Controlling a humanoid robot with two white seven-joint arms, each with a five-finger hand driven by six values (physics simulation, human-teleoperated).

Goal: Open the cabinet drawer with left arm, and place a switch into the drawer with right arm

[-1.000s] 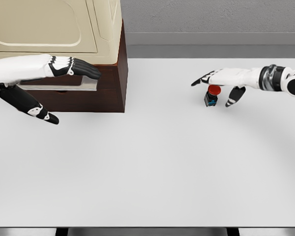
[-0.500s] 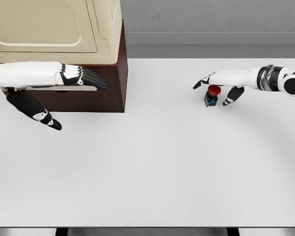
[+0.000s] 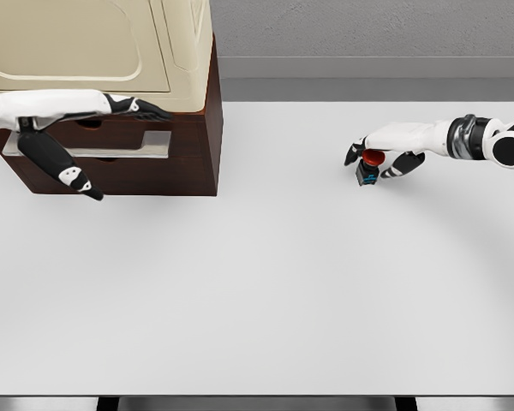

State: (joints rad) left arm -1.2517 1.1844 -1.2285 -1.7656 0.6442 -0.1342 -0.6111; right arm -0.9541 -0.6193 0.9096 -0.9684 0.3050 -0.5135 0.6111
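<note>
A small switch (image 3: 367, 174) with a red button top and a dark body stands on the white table (image 3: 257, 282) at the right. My right hand (image 3: 370, 161) reaches in from the right edge, its fingers curled around the red top with the thumb on the near side. The switch rests on the table. At the upper left stands a dark brown cabinet (image 3: 193, 154) with a grey drawer handle (image 3: 111, 144). My left hand (image 3: 128, 154) is at the drawer front, fingers stretched flat above the handle and thumb hanging below it. The drawer looks closed.
A cream-coloured appliance (image 3: 94, 47) sits on top of the cabinet. A grey wall (image 3: 368, 30) runs behind the table. The table's front edge lies near the bottom of the view.
My right hand's fingers have curled in around the switch's red top. My left hand has risen and drawn back left, so the grey handle now shows between fingers and thumb.
</note>
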